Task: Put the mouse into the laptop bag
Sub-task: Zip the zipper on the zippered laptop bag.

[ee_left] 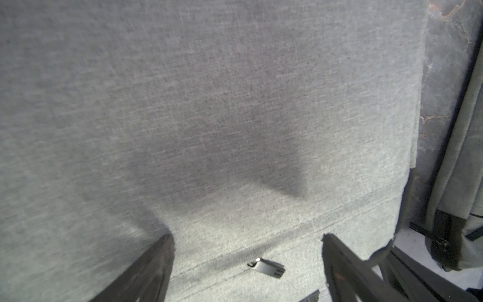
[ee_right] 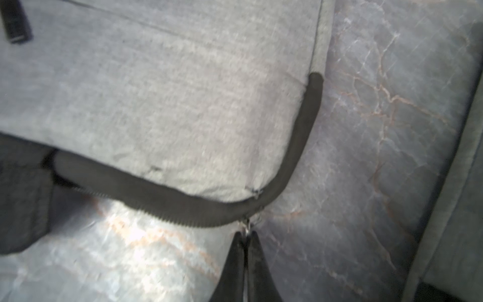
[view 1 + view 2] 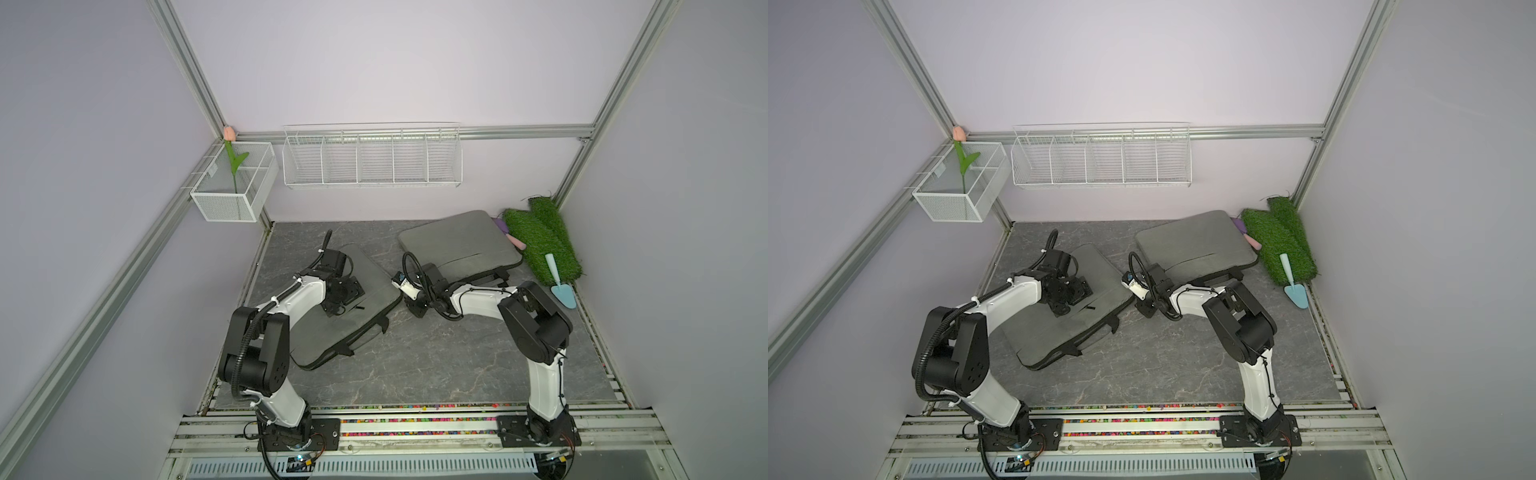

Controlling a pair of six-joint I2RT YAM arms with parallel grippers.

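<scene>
The right gripper (image 2: 245, 236) clenches the zipper pull (image 2: 247, 225) at a corner of the laptop bag (image 3: 332, 336), its jaws pinched tight on the metal tab. The left gripper (image 1: 245, 235) hangs over the bag's grey cloth with jaws spread wide and nothing between them, a small pocket tab (image 1: 266, 268) lying just below.

The task appears to be at its opening step. The dark zipper band looks closed along the part in view, so the bag has yet to be unzipped and the mouse picked up and put inside. The mouse shows in none of the 4 views, so where it lies cannot be told.

The bag rests toward the left edge of the marble-patterned table (image 3: 415, 361), and a 2nd grey bag (image 3: 457, 241) lies at the far edge. A roll of fake grass (image 3: 540, 241) and a blue trowel (image 3: 561, 286) sit along the right edge. A wire rack (image 3: 372, 158) and a mesh basket (image 3: 232, 195) holding a tulip (image 3: 229, 133) hang on pale lilac walls.
</scene>
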